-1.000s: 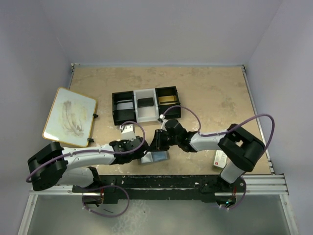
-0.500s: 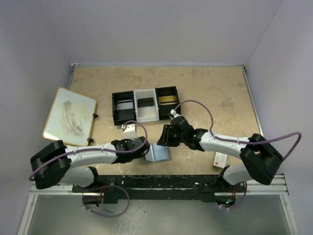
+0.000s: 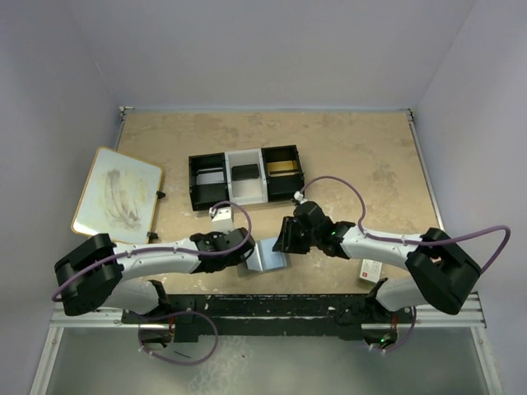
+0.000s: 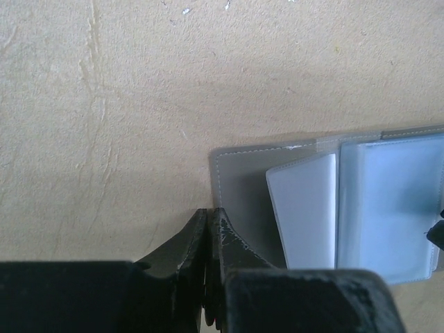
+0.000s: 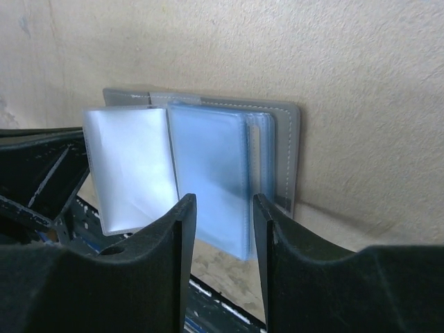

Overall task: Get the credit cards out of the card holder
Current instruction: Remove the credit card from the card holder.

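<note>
**Inspector:** Position of the card holder (image 3: 265, 257)?

**Assessor:** It lies open on the desk (image 3: 362, 156), close to the near edge and between the two arms. The grey cover is flat on the surface. Its clear sleeves (image 4: 303, 208) are fanned, and one pale sleeve is lifted off the bluish stack.

**Inspector:** Left hand (image 4: 210, 222)?

**Assessor:** Closed. The fingertips are pressed together at the left edge of the holder. I cannot tell whether they pinch the cover's edge.

**Inspector:** Right hand (image 5: 223, 205)?

**Assessor:** Open and holding nothing. The fingers (image 5: 182, 229) stand apart, with a clear gap between them. It hovers at the holder's right side and points at the sleeves.

**Inspector:** Other items?

**Assessor:** A black-and-white three-compartment tray (image 3: 245, 177) sits further back. A framed white board (image 3: 118, 196) lies to the left. A small white-and-red box (image 3: 370, 268) is partly hidden beside the right arm. All three are apart from the holder.
</note>
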You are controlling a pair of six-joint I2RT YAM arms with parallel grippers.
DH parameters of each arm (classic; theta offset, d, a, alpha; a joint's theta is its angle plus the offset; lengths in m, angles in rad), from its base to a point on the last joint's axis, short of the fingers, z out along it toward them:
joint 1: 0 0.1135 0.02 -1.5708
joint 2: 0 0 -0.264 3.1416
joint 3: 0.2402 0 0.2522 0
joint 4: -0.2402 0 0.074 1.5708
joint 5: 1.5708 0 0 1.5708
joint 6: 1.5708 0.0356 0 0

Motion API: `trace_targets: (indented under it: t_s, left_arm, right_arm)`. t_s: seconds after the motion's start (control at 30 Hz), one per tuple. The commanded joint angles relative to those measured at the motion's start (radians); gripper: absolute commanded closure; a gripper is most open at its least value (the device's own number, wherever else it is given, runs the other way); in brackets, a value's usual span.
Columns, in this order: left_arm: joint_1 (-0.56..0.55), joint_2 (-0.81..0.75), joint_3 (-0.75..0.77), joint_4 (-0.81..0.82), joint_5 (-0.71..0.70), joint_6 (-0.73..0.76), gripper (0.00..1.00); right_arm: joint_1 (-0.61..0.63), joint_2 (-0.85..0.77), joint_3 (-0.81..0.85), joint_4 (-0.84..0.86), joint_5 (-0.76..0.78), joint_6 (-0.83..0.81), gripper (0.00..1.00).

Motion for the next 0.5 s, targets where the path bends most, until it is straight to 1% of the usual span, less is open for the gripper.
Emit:
trace_targets:
  t_s: [0.0,0.13,0.33,0.47]
  left_arm:
    - [0.001,0.012,0.042,0.016,0.017,0.026,0.98]
    - [0.001,0.016,0.047,0.012,0.016,0.031,1.00]
    - [0.002,0.020,0.054,0.008,0.014,0.033,1.00]
    - [0.001,0.021,0.061,0.007,0.011,0.035,1.00]
  right_arm:
    - [-0.003,0.019,0.002,0.055,-0.043,0.003,0.59]
    - [-0.003,0.033,0.005,0.076,-0.042,-0.015,0.63]
    - [-0.003,-0.007,-0.003,0.057,-0.030,-0.009,0.67]
    - [-0.003,-0.038,-0.021,0.106,-0.075,0.001,0.68]
